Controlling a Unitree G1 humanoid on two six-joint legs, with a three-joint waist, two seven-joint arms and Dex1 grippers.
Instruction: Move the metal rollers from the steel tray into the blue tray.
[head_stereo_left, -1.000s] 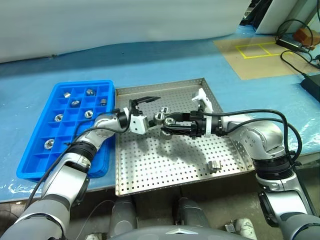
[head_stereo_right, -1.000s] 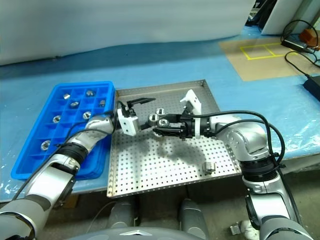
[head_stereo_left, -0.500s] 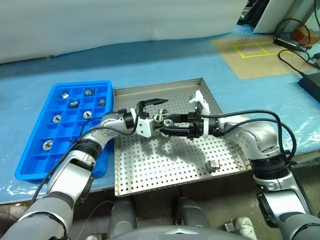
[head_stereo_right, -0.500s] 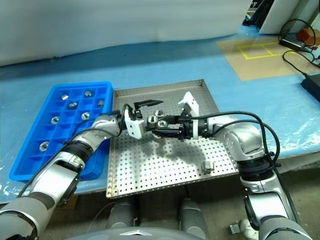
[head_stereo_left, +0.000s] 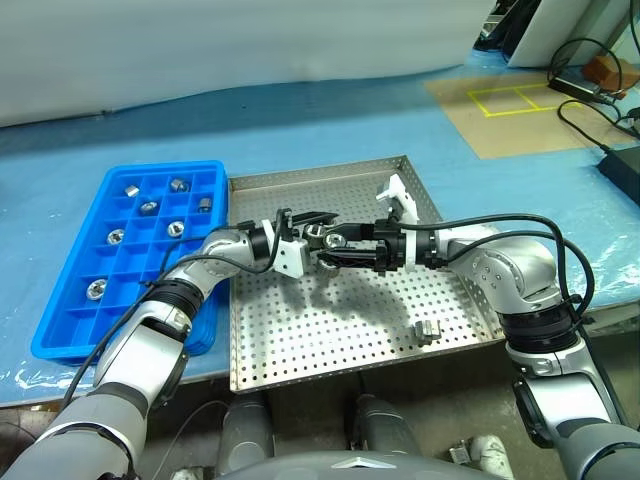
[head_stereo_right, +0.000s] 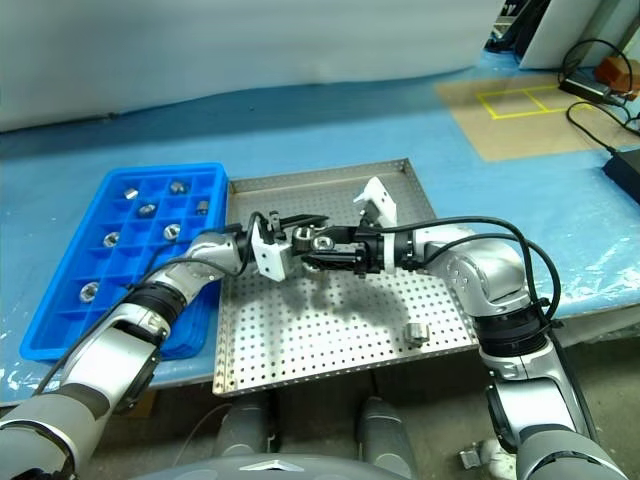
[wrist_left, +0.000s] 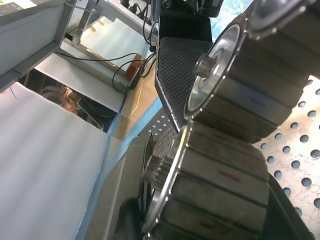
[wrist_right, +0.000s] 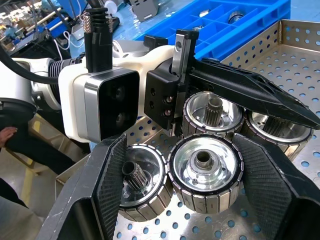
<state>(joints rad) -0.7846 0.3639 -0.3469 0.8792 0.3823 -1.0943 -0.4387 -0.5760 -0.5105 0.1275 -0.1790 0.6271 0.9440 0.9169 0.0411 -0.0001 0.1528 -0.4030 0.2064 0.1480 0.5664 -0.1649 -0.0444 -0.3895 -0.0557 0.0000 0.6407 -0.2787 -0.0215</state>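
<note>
The metal rollers (wrist_right: 202, 165) sit bunched in mid-air above the steel tray (head_stereo_left: 330, 330), where my two grippers meet. The right gripper (wrist_right: 176, 172) has its jaws spread wide around a cluster of them. The left gripper (head_stereo_left: 318, 222) has its fingers pinched down on one roller at the far side of that cluster.

This looks like a hand-over, so I judge the clean way is to confirm the left grip is firm, then ease the right jaws apart only enough to free that one piece. I'd pull the left arm straight back before swinging to the blue tray (head_stereo_left: 70, 300), aiming for an empty compartment. One more roller (head_stereo_left: 430, 331) lies near the tray's front right corner.
</note>
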